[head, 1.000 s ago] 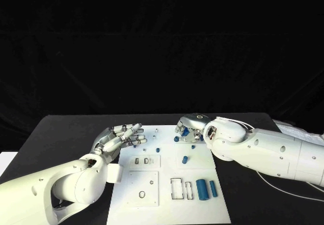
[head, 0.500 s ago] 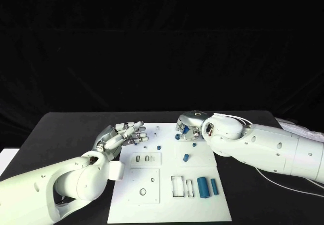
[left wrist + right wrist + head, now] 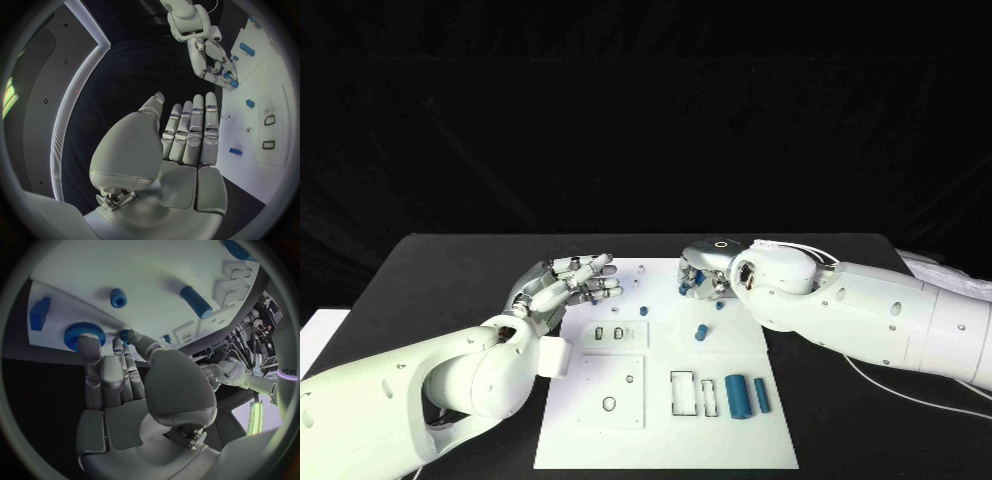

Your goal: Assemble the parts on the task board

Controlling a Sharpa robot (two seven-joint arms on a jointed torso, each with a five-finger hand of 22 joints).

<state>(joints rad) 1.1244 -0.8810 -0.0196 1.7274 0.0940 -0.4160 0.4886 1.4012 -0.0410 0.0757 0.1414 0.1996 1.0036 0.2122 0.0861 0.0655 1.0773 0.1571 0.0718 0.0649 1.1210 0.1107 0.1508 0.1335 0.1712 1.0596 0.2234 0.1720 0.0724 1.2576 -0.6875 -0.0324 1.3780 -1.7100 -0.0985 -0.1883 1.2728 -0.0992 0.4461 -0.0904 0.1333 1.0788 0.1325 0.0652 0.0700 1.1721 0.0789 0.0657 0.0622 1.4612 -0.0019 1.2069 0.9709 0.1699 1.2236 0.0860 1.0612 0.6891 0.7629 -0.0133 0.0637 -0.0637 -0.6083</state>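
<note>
The white task board (image 3: pixel 733 440) lies in the middle of the black table. My right hand (image 3: pixel 705 274) reaches over its far edge. One fingertip rests on a large blue gear (image 3: pixel 74 334), while the thumb and a finger pinch a small blue gear (image 3: pixel 125 333). A blue block (image 3: pixel 39 313), a round blue peg (image 3: pixel 117 297) and a blue cylinder (image 3: pixel 197 302) lie beyond the fingers. My left hand (image 3: pixel 571 285) hovers at the board's far left corner, holding nothing, with its fingers (image 3: pixel 190 127) straight and together.
Two blue cylinders (image 3: pixel 737 397) (image 3: pixel 762 392) lie near the board's right front, beside rectangular slots (image 3: pixel 681 393). A blue peg (image 3: pixel 700 332) and a small blue piece (image 3: pixel 645 311) sit mid-board. Bare black table (image 3: pixel 430 290) flanks the board on both sides.
The head camera has shifted a little. My right hand stays at the blue parts on the far edge. My left hand's fingers have kept their pose.
</note>
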